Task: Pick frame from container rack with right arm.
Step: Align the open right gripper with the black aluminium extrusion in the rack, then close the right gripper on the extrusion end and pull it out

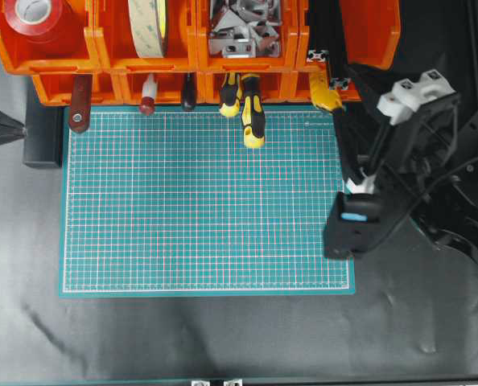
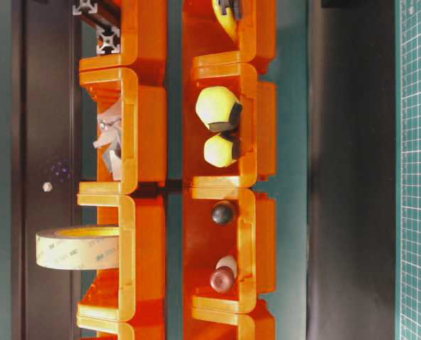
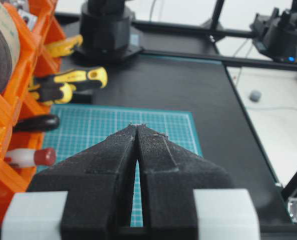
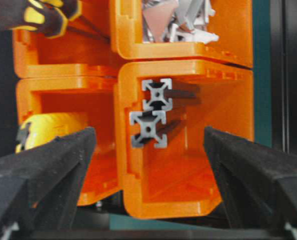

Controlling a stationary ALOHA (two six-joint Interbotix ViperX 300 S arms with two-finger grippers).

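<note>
Frame (image 4: 149,129): the silvery cut end of a black grooved extrusion shows in the open mouth of an orange bin (image 4: 183,190) of the container rack (image 1: 183,72). A second identical cut end (image 4: 157,94) sits directly against it, the two stacked together at the bin's left wall; which one is the target cannot be told. Both bars run back into the bin, bodies mostly hidden. In the overhead view the two ends (image 1: 317,56) appear at the rack's upper right bin, above the right edge of the green cutting mat (image 1: 207,201).

Right gripper (image 4: 148,200): jaws spread wide, one finger at each lower corner of the wrist view, the bin mouth and both cut ends framed between them. Nothing is between the fingers; no contact with the bars or the bin is visible. Overhead, the right arm (image 1: 384,169) reaches from the right side toward that bin, its light-blue patch over the mat's right edge.

Left gripper (image 3: 137,150): jaws pressed together, tips meeting, nothing between them, held off to the left of the mat.

Other rack contents: red tape roll (image 1: 38,20), tan tape roll (image 1: 148,28), metal brackets (image 1: 243,32) in the upper row; yellow-and-black tool handles (image 1: 251,112) and dark and red-capped handles protrude from the lower row over the mat's top edge. The mat lies on a dark surface (image 1: 223,338).
</note>
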